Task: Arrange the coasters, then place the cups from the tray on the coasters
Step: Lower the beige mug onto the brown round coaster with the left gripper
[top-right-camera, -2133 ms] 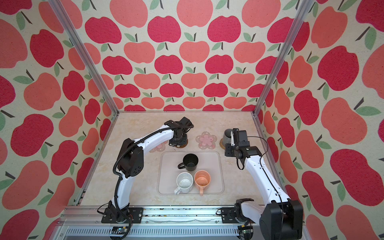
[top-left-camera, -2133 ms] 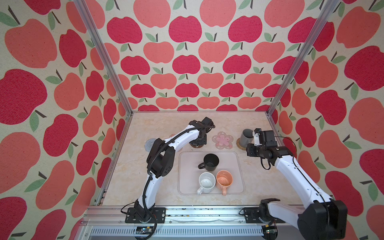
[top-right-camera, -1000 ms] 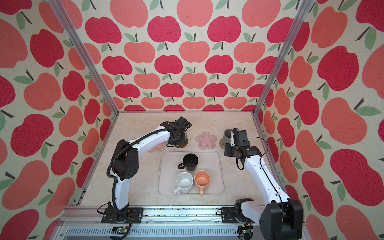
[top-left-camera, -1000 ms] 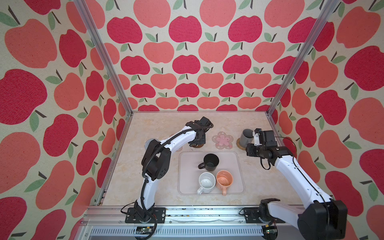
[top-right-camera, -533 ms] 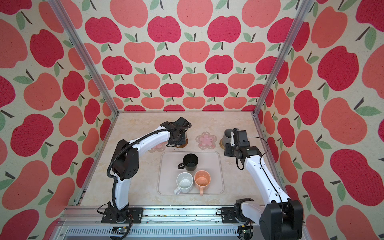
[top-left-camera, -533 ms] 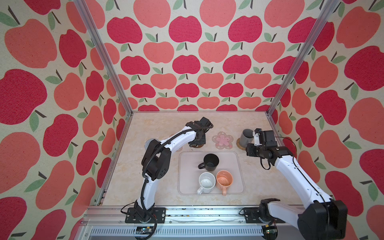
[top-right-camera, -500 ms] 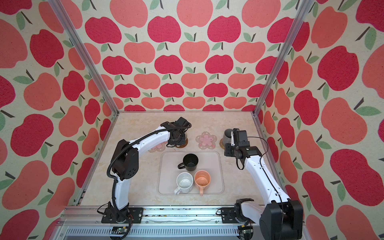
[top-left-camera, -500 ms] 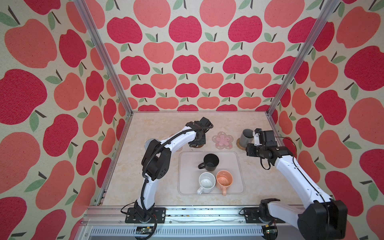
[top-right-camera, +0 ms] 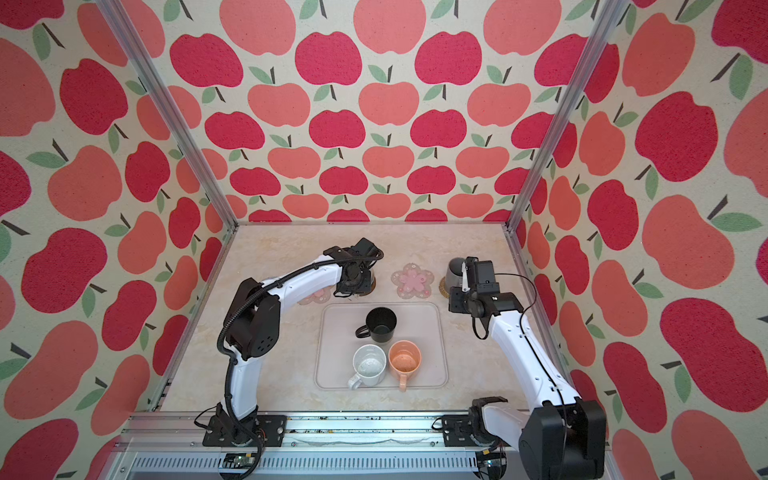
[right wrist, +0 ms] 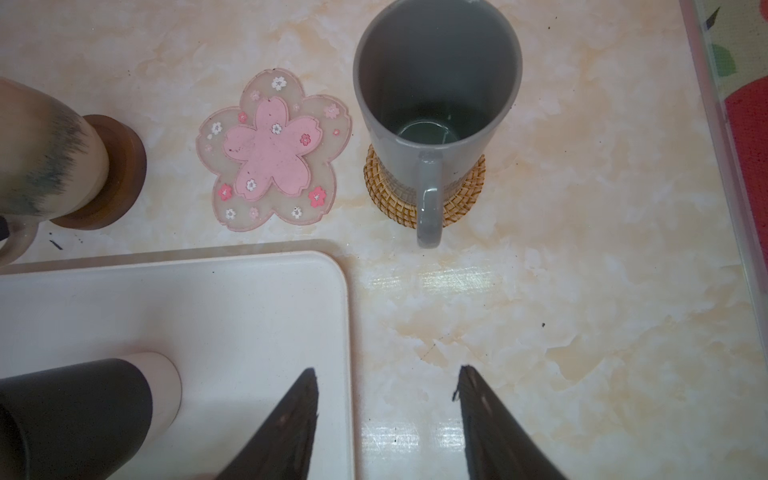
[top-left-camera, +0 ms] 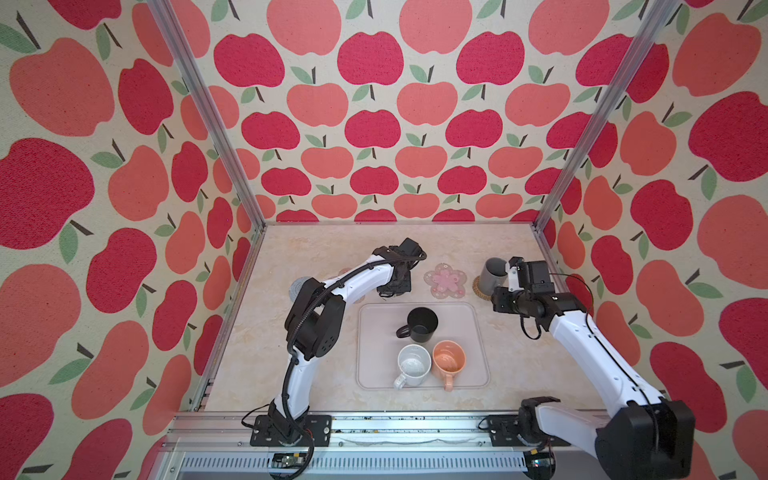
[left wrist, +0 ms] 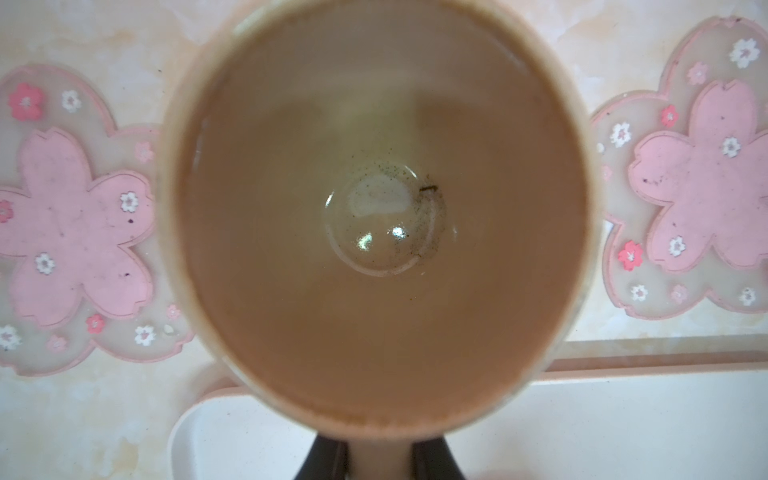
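Note:
The cream cup (right wrist: 50,162) appears to rest on the dark brown wooden coaster (right wrist: 124,166), and my left gripper (left wrist: 380,453) (top-left-camera: 395,286) is shut on its handle. A pink flower coaster (left wrist: 70,216) lies to one side of it, and another pink flower coaster (top-left-camera: 445,280) (right wrist: 270,149) to the other. The tall grey cup (top-left-camera: 492,274) (right wrist: 436,83) stands on the rattan coaster (right wrist: 465,195). In front of its handle my right gripper (right wrist: 386,370) (top-left-camera: 510,277) hangs open and empty over the tray's corner. On the tray (top-left-camera: 473,374) stand the black cup (top-left-camera: 422,324), the white cup (top-left-camera: 413,365) and the peach cup (top-left-camera: 449,361).
A grey crocheted coaster (top-left-camera: 300,286) lies at the far left, partly under my left arm. Apple-patterned walls with metal posts (top-left-camera: 540,220) close in the marble table. A metal rail (top-left-camera: 374,424) runs along the front edge.
My left arm's elbow has swung slightly to the left while its gripper keeps the cream cup over the wooden coaster. The right arm has not moved.

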### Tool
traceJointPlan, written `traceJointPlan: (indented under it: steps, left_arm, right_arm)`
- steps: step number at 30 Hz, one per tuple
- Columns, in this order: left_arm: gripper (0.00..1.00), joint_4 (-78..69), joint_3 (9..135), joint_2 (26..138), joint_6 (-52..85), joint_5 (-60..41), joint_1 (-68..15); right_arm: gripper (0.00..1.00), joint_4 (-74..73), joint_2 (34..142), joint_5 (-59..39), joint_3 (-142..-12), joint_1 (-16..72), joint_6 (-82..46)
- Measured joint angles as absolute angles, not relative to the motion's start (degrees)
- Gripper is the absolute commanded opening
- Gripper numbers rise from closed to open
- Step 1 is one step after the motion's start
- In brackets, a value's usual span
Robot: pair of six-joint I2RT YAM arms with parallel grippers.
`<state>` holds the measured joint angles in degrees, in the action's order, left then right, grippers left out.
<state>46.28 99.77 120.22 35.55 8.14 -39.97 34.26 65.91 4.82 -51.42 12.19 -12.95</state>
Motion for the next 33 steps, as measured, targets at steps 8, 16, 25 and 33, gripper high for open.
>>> traceJointPlan:
  steps: [8, 16, 25, 33]
  left_arm:
    - [0.1, 45.5, 99.2, 120.2, 36.6, 8.2, -40.6]
    - [0.14, 45.3, 98.5, 120.2, 36.6, 8.6, -40.9]
    - [0.17, 45.3, 98.1, 120.2, 36.6, 9.7, -41.3]
    - [0.19, 44.4, 96.4, 119.2, 36.3, 10.2, -41.3]
  right_arm:
    - [0.57, 34.3, 65.1, 4.8, -51.4, 12.2, -13.0]
    - [0.57, 34.3, 64.1, 4.8, -51.4, 12.2, -13.0]
    - [0.57, 34.3, 63.4, 4.8, -51.2, 12.2, -13.2]
    - [0.58, 34.6, 62.5, 4.8, -51.2, 12.2, -13.5]
